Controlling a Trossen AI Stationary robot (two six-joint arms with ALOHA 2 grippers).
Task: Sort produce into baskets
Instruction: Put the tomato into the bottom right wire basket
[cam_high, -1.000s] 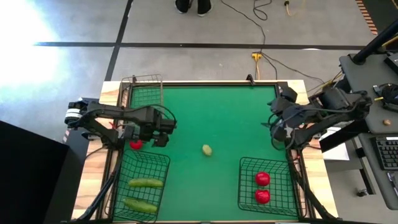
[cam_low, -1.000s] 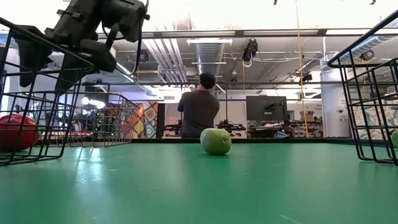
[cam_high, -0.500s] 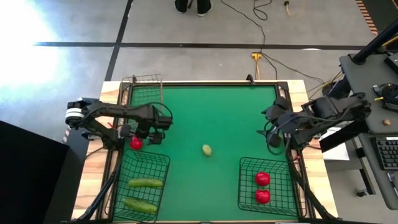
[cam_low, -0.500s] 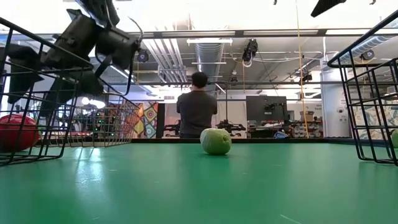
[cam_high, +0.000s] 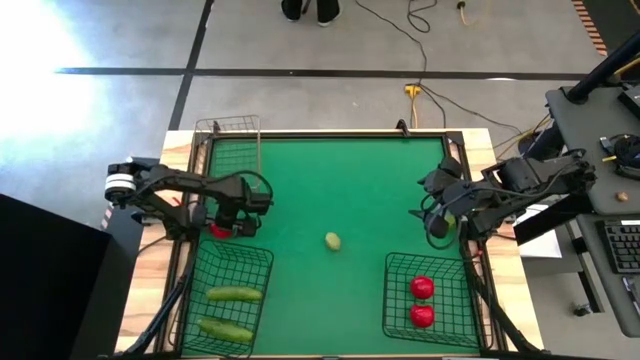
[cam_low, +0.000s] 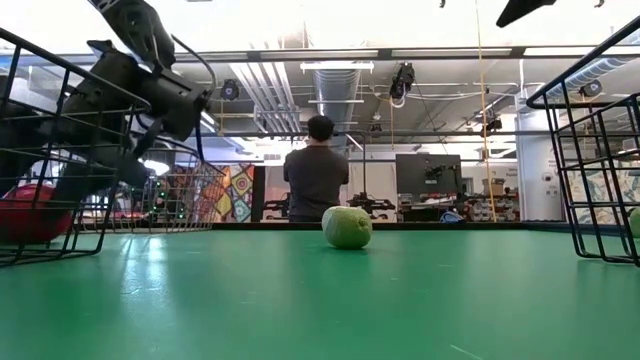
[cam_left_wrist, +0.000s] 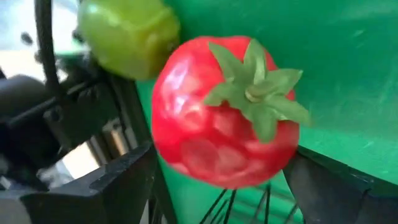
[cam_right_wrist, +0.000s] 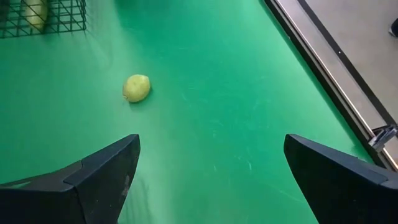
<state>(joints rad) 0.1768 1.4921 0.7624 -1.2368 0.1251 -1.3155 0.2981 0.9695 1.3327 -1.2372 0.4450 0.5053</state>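
A red tomato (cam_high: 217, 231) with a green stalk (cam_left_wrist: 255, 87) lies on the green mat just beyond the far side of the near-left basket (cam_high: 228, 300), which holds two cucumbers (cam_high: 234, 294). My left gripper (cam_high: 235, 217) is open and low over the tomato, one finger on each side of it (cam_left_wrist: 224, 186). A pale yellow-green fruit (cam_high: 332, 241) lies mid-table and shows in the low view (cam_low: 347, 227). My right gripper (cam_high: 436, 222) is open and empty above the mat's right side, and the fruit shows ahead of it (cam_right_wrist: 137, 88). My left gripper has its fingers (cam_left_wrist: 118, 180) on either side of the tomato's body (cam_left_wrist: 186, 143), coming from above at a slant. I cannot tell whether they touch it. The tomato rests on the mat.
The near-right basket (cam_high: 396, 300) holds two red tomatoes (cam_high: 422, 288). A narrow basket (cam_high: 232, 150) stands at the far left. A second yellow-green piece (cam_left_wrist: 127, 34) shows beyond the tomato. A person (cam_low: 318, 175) stands in the room behind the table.
My left gripper has gone toward the table's left edge and down onto the tomato, tipping over as it went. My right gripper has shifted a little toward the table's middle and near edge. The produce has stayed in place.
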